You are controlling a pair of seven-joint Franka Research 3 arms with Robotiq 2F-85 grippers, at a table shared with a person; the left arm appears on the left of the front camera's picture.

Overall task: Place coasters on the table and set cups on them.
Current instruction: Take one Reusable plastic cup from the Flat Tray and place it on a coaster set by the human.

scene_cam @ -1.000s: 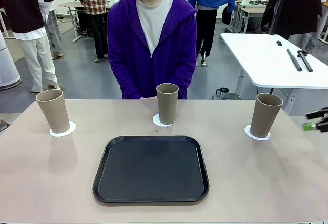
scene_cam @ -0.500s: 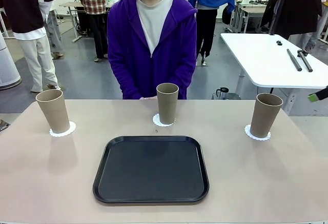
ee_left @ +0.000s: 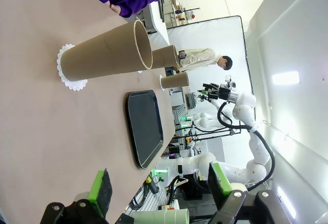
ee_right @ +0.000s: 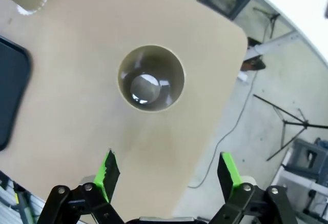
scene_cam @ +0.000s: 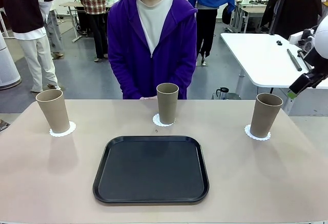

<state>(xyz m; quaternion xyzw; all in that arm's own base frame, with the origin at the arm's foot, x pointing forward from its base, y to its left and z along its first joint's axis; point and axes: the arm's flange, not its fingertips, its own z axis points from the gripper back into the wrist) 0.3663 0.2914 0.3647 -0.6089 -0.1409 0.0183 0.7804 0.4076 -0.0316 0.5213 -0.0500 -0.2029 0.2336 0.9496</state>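
Observation:
Three tan cups stand on the table, each on a white coaster: the left cup on its coaster, the middle cup on a coaster, the right cup on a coaster. My right gripper hangs raised at the right edge, above and right of the right cup. From the right wrist I look down into that cup, and the right gripper is open and holds nothing. My left gripper is open too, raised over the table, well short of the left cup on its coaster.
A black tray lies bare in the middle of the near side. A person in a purple hoodie stands at the far edge behind the middle cup. A white table with black rods stands at the back right.
My right gripper has risen from low at the right edge to well above table height, beside the right cup. Cups, coasters and tray have not moved.

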